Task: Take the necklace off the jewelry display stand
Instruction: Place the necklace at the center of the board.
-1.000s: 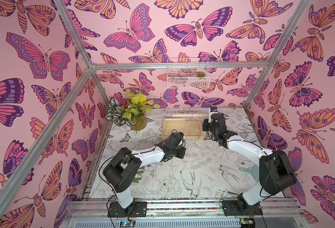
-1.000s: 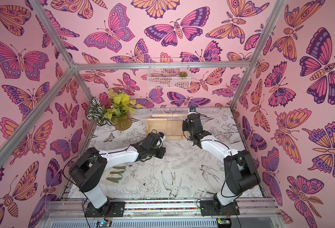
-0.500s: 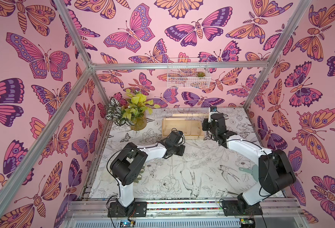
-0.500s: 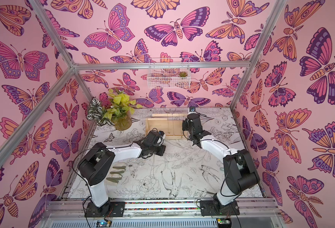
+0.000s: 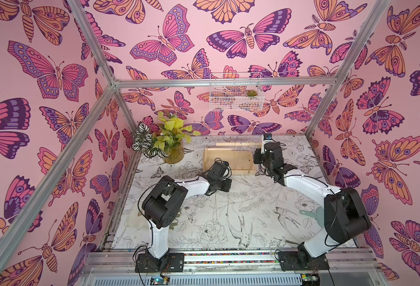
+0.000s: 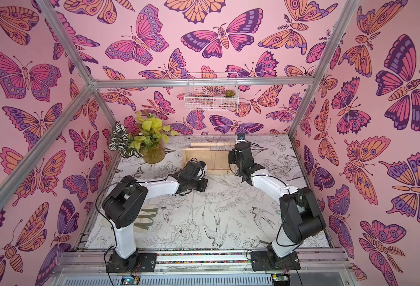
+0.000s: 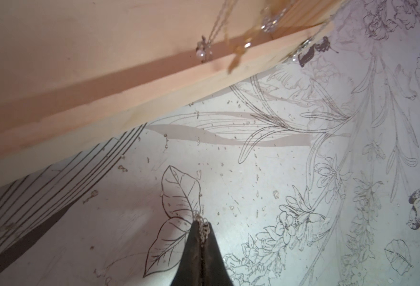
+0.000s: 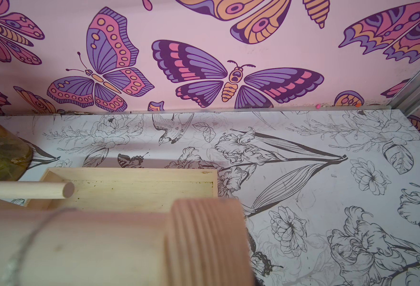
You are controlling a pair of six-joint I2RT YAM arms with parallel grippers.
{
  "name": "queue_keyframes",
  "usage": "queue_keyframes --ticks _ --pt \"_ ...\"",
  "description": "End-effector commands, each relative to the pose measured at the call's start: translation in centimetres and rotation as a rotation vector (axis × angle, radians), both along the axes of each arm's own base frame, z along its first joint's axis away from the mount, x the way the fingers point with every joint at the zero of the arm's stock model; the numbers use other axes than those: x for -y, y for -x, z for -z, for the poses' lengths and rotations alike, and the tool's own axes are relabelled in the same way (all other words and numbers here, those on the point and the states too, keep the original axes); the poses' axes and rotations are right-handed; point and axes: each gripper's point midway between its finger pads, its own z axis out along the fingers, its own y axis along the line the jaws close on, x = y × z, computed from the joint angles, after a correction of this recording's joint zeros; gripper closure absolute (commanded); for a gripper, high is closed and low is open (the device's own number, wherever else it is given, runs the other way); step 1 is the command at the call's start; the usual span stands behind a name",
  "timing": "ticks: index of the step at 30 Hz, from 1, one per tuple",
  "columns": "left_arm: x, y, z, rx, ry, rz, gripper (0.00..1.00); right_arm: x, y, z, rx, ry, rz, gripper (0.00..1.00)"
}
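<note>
The jewelry display stand (image 5: 228, 158) is pale wood and stands at the back middle of the table, shown in both top views (image 6: 207, 156). Thin chains hang from its top crossbar (image 5: 238, 144), and their pendants (image 7: 202, 50) dangle over the base's front edge. My left gripper (image 7: 201, 229) is shut on the necklace (image 7: 202, 224), a few fine links showing at its tips just above the table, in front of the stand. My right gripper (image 5: 259, 158) is at the stand's right upright (image 8: 204, 242), which hides its fingers.
A potted plant (image 5: 169, 146) stands left of the stand. A white wire basket (image 5: 236, 99) hangs on the back wall. A teal object (image 5: 310, 214) lies by the right arm, and green pieces (image 6: 147, 218) lie under the left arm.
The left arm's elbow has swung toward the middle while its gripper stays in front of the stand's base. The right arm has not moved.
</note>
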Motion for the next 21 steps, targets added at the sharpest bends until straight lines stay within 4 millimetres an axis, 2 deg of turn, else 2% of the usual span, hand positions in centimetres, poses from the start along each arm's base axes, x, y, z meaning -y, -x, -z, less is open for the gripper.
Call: queue_keyframes --ticks 1,8,10,13,16,18,21 --pt "-0.4 -0.4 0.7 -0.006 -0.018 -0.002 0.99 0.0 1.2 4.7 -0.152 0.021 -0.003 0.84" --pt "-0.5 -0.5 1.0 -0.007 -0.027 -0.003 0.7 0.0 1.2 4.8 -0.156 0.023 -0.004 0.84" --pt "-0.5 -0.6 0.6 -0.002 -0.021 -0.003 0.66 0.0 1.3 4.9 -0.157 0.022 -0.005 0.84" --pt "-0.4 -0.7 -1.1 0.023 0.004 -0.007 0.64 0.1 1.3 4.9 -0.157 0.021 -0.004 0.84" --pt "-0.5 -0.5 -3.8 0.061 0.044 -0.012 0.57 0.0 1.2 5.0 -0.159 0.021 -0.007 0.84" --pt "-0.7 0.0 -5.9 0.085 0.074 -0.011 0.57 0.0 1.2 5.0 -0.16 0.023 -0.007 0.84" --pt "-1.2 1.7 -7.4 0.084 0.111 -0.004 0.62 -0.1 1.2 5.0 -0.162 0.02 -0.009 0.84"
